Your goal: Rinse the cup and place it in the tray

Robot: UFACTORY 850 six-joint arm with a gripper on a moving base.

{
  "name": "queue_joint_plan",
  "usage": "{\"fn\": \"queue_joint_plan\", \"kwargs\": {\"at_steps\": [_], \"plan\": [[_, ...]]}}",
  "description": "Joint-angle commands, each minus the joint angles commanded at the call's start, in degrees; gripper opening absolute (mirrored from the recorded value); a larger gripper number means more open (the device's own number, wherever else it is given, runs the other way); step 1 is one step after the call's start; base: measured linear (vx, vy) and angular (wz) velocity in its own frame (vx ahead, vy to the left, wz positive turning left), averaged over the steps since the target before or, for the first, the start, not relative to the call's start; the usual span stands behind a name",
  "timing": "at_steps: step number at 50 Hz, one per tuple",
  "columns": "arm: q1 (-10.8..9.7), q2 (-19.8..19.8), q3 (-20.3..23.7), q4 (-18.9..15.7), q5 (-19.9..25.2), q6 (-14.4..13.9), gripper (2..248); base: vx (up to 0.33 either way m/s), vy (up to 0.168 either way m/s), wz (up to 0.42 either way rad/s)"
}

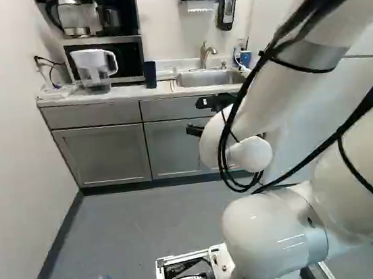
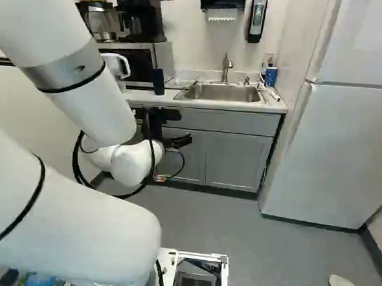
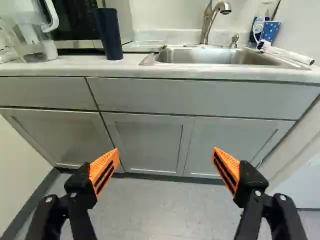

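i judge the task at its start: the cup has yet to be picked up, carried over, rinsed and put in the tray. i go by the rectangular stainless-steel sink [image 3: 215,56], set into the pale counter [image 3: 70,68]. the tall, dark navy tumbler-shaped cup [image 3: 110,34], which i take for the one to rinse, stands upright on the counter to the left of the sink. between it and the sink lies a flat, pale, ridged thing [image 3: 143,45], probably the tray; the cup is outside it. whether the cup is wet i can't tell. no water shows from the curved, brushed-metal faucet [image 3: 206,24] behind the sink.

my black two-fingered gripper [image 3: 166,152] is wide open, its orange pads [image 3: 104,171] well apart with nothing between them, facing the cabinets below the sink.

counting up: one navy cup, one likely tray, one sink, one faucet. farther left of the sink, one clear plastic pitcher with a white handle [image 1: 94,66] and one black-fronted microwave [image 1: 128,51]. right of the sink, one blue patterned cup [image 3: 270,31]; i'd leave that one alone.
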Motion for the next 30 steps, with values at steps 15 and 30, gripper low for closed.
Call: {"fn": "queue_joint_plan", "kwargs": {"at_steps": [15, 30], "plan": [[0.0, -0.31, -0.26, 0.0, 0.0, 0.0, 247, 0.0, 0.0, 0.0], [-0.11, -1.58, -2.05, 0.0, 0.0, 0.0, 247, 0.0, 0.0, 0.0]]}}
